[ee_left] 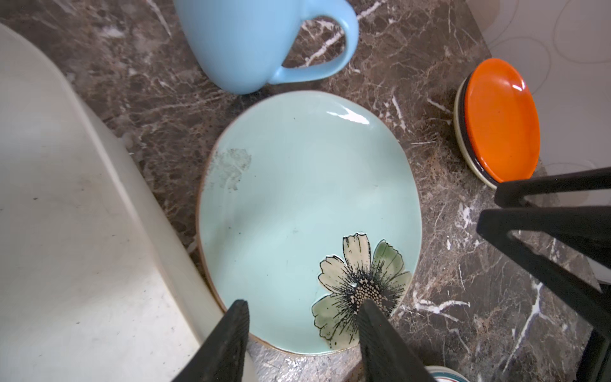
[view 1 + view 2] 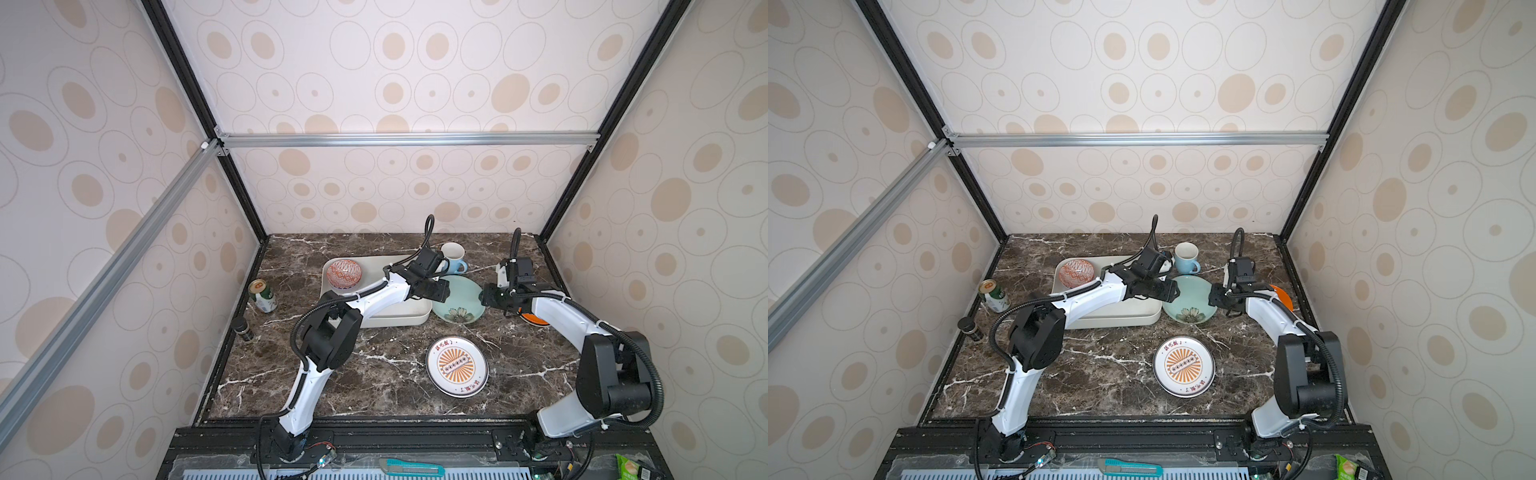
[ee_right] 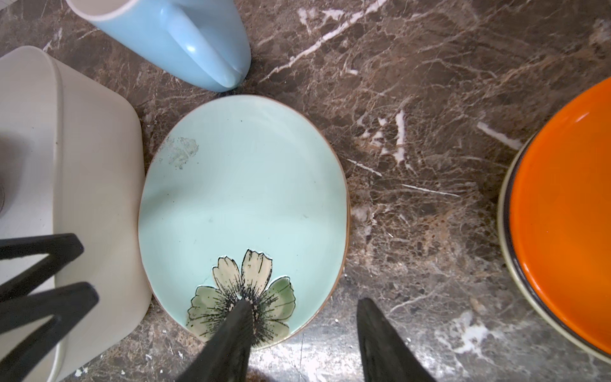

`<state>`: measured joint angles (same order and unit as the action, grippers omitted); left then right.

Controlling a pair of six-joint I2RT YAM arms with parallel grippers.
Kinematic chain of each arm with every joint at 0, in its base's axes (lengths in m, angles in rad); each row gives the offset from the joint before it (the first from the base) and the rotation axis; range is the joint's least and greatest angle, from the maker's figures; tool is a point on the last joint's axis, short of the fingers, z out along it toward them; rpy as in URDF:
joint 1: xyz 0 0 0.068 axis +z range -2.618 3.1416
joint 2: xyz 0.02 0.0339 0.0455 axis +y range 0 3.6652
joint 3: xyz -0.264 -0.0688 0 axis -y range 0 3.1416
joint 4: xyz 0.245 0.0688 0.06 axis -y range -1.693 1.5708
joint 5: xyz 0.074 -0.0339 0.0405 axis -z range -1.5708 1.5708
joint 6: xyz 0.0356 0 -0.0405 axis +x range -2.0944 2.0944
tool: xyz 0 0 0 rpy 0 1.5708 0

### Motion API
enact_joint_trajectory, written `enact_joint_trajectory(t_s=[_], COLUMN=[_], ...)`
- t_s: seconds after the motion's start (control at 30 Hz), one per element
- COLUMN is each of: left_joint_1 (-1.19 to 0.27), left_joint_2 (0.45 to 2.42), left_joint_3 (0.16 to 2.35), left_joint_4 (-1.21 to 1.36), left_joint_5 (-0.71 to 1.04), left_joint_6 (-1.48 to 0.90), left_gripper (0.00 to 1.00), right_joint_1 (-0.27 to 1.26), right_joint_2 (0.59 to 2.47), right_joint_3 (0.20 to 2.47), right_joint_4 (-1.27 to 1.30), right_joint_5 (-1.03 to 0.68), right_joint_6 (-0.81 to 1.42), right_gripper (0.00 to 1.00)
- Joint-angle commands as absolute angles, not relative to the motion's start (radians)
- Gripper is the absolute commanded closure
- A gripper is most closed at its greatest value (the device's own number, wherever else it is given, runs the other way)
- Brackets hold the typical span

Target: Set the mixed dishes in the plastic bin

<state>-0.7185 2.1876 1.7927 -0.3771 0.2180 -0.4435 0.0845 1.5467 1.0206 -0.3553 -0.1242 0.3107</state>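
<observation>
The plastic bin [image 2: 399, 318], with the red-white patterned bowl [image 2: 344, 273] in its far left corner, is seen just left of the left gripper [image 1: 304, 302]. That gripper's jaws are parted about halfway and empty above the teal floral plate [image 1: 297, 198]. This plate's right rim is straddled by the half-open, empty right gripper [image 3: 304, 301], the light-blue mug [image 3: 185, 43] is found just beyond both grippers, and the orange plate [image 3: 562, 215] lies to the right gripper's right.

Orange plate [image 2: 1280, 295] mostly behind right arm [image 2: 1266, 316]
</observation>
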Motion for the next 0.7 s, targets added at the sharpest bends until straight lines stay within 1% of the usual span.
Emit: enact_joint_trajectory(t_s=[0.0, 0.13, 0.33, 0.5, 0.6, 0.67], left_joint_1=[-0.677, -0.674, -0.673, -0.673, -0.672, -0.671], left_joint_2=[2.212, 2.231, 2.241, 2.295, 2.337, 2.363], left_joint_3=[1.747, 1.753, 1.783, 1.848, 1.892, 1.927], left_joint_4=[-0.526, -0.548, -0.558, -0.552, -0.554, -0.560], left_joint_5=[0.142, 0.123, 0.111, 0.128, 0.121, 0.119], left_joint_6=[-0.419, -0.410, -0.411, -0.429, -0.443, -0.448], left_gripper=[0.46, 0.47, 0.46, 0.46, 0.47, 0.50], right_joint_1=[0.077, 0.076, 0.057, 0.002, -0.004, -0.011], right_joint_2=[1.555, 1.559, 1.571, 1.595, 1.624, 1.651], right_joint_3=[1.012, 1.018, 0.999, 0.936, 0.925, 0.927], right_joint_4=[-0.356, -0.368, -0.377, -0.316, -0.291, -0.271], right_joint_5=[-0.152, -0.150, -0.161, -0.272, -0.305, -0.341], right_joint_6=[0.323, 0.321, 0.356, 0.418, 0.436, 0.453], right_gripper=[0.46, 0.45, 0.39, 0.38, 0.39, 0.40])
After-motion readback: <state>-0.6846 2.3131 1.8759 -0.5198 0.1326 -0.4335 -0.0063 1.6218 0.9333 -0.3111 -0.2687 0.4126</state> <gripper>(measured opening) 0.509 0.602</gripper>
